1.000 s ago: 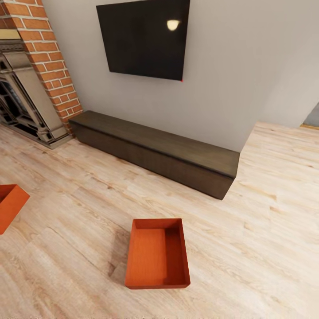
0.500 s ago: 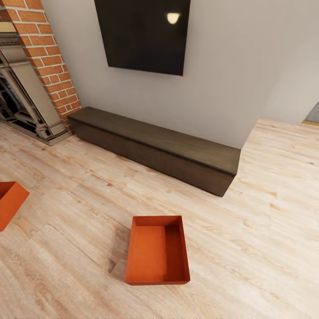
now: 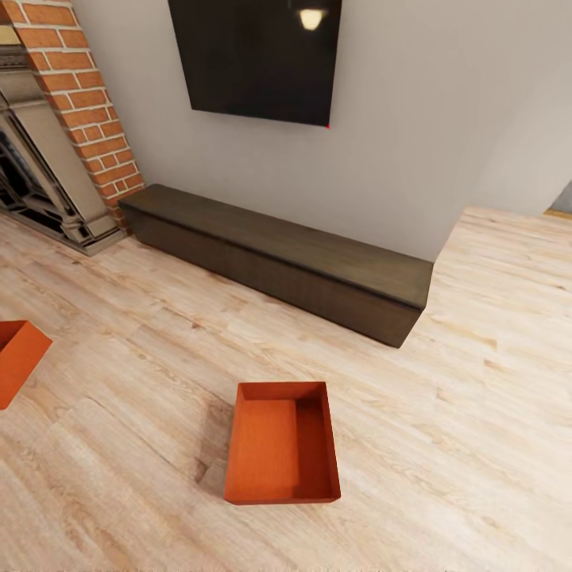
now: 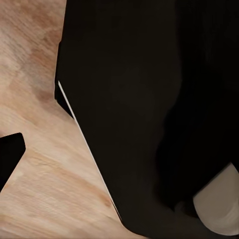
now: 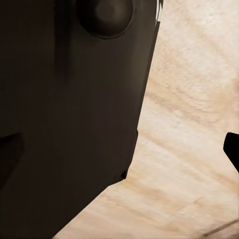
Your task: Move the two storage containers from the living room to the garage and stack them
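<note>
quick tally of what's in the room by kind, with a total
Orange-red rectangular plastic tubs: 2 (one mid-floor, one cut off at the left edge)
Long low dark-brown bench: 1
Black wall TV: 1
Red-brick fireplace: 1
Total: 5

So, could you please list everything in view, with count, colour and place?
storage containers: two, orange-red, on the wood floor; one open in the near centre, one cut off at the left edge
bench: one, dark brown, along the wall
TV: one, black, on the wall above the bench
fireplace: one, red brick with dark metal surround, far left
floor: pale wood planks
robot body: dark panels in both wrist views; end effector states unclear
</note>
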Available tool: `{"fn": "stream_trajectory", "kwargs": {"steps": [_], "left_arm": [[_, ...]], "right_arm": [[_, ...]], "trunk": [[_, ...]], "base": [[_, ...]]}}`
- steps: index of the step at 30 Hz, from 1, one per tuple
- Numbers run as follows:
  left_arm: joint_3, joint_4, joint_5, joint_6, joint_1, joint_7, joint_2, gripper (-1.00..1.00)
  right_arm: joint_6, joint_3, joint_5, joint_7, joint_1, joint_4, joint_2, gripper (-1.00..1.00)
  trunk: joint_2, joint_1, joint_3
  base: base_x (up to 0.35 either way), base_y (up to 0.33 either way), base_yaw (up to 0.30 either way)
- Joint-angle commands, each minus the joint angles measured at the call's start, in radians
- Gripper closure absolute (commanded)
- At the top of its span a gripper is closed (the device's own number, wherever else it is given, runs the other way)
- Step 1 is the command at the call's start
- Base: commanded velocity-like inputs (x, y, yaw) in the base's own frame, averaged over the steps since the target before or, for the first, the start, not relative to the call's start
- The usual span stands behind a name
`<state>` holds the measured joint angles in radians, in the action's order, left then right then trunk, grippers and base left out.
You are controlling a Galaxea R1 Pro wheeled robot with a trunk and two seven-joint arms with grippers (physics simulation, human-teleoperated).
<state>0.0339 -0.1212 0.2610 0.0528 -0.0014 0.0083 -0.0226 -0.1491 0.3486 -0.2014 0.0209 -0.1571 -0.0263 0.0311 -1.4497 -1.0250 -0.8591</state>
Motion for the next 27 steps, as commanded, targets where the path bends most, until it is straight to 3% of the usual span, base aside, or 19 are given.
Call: {"fn": "stream_trajectory", "kwargs": {"steps": [1,16,27], "left_arm": [[0.003,0.000,0.003,0.002,0.000,0.001,0.000,-1.00],[0.003,0.000,0.003,0.002,0.000,0.001,0.000,-1.00],[0.003,0.000,0.003,0.002,0.000,0.001,0.000,-1.00]], "right_arm": [[-0.006,0.009,-0.009,0.001,-0.001,-0.003,0.000,-1.00],[-0.006,0.011,-0.008,0.002,-0.001,-0.003,-0.003,-1.00],[-0.014,0.009,-0.010,0.003,-0.001,-0.003,0.000,-1.00]], "trunk": [[0.000,0.000,-0.002],[0.000,0.000,-0.026],[0.000,0.000,-0.029]], "base": [[0.000,0.000,0.000],[0.000,0.000,0.000],[0.000,0.000,0.000]]}}
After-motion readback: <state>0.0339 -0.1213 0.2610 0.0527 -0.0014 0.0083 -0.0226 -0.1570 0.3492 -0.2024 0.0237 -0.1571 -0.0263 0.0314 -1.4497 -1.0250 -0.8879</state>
